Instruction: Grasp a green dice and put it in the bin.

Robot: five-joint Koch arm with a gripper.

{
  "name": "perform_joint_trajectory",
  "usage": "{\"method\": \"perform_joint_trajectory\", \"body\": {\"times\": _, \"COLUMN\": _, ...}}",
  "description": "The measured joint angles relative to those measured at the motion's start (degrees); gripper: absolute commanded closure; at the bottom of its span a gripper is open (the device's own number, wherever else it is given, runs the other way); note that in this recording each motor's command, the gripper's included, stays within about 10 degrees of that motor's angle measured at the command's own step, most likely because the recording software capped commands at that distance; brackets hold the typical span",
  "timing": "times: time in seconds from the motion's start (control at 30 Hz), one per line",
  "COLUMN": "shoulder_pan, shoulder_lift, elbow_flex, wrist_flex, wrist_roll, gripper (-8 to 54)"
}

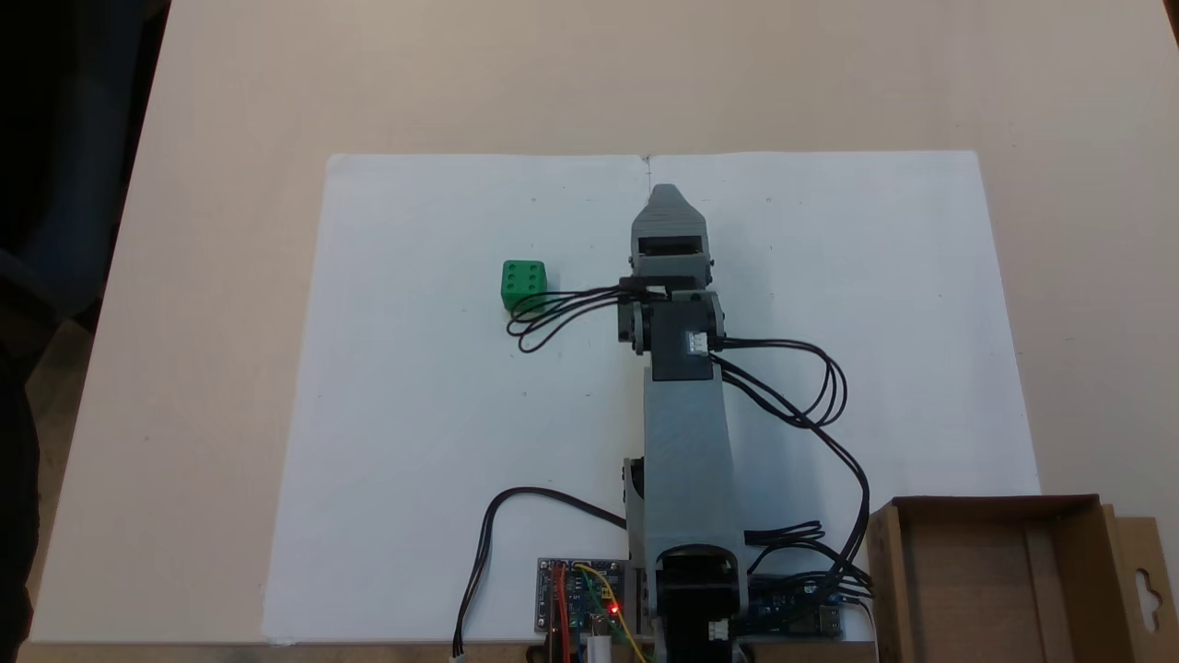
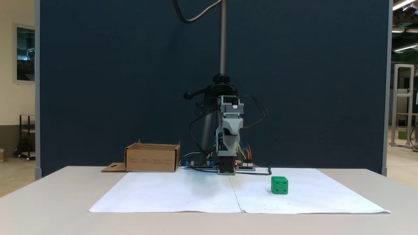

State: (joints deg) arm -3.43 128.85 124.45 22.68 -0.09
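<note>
Step in hand: the arm is hanging over the middle of the white paper (image 1: pixel 442 442), nothing in its grip, so I'm judging the reach toward the green dice (image 1: pixel 523 284) is only now starting.
Gripper: the gripper (image 1: pixel 667 195) is pointing away from the base in the view from above; from the front view it is sitting raised above the sheet (image 2: pixel 230 135). Its jaws are lying one behind the other for both cameras, so I cannot tell whether they are parted or closed.
Green dice: it is resting on the paper, to the left of the gripper in the view from above and well apart from it; in the front view it is sitting to the right of the arm (image 2: pixel 279 185).
Bin: the bin (image 1: pixel 995 506) is standing beside the arm's base, at the lower right corner of the view from above, open top up, looking empty.
Doing it well: I'd be swinging sideways toward the dice first, keeping the jaws wide, then lowering straight down so the pads are meeting two flat opposite faces.
Watch for: the black cables (image 1: pixel 553 313) are looping out close by the dice and could be nudging it during the swing.
Count: one green dice, one bin, one arm, two sheets of paper laid edge to edge, by the look of the middle seam.
</note>
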Motion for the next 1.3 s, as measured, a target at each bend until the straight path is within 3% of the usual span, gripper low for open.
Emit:
{"method": "perform_joint_trajectory", "body": {"times": 0.3, "shoulder_pan": -3.4, "shoulder_lift": -13.7, "elbow_flex": -24.5, "wrist_flex": 26.2, "wrist_roll": 10.8, "gripper": 1.4}}
{"method": "perform_joint_trajectory", "body": {"times": 0.53, "shoulder_pan": -12.1, "shoulder_lift": -20.2, "elbow_flex": -30.5, "wrist_flex": 42.6, "wrist_roll": 20.5, "gripper": 1.5}}
{"method": "perform_joint_trajectory", "body": {"times": 1.0, "shoulder_pan": -22.2, "shoulder_lift": -37.7, "elbow_flex": -42.4, "wrist_flex": 44.1, "wrist_roll": 29.0, "gripper": 1.2}}
{"method": "perform_joint_trajectory", "body": {"times": 1.3, "shoulder_pan": -21.8, "shoulder_lift": -39.1, "elbow_flex": -42.5, "wrist_flex": 42.7, "wrist_roll": 34.5, "gripper": 2.2}}
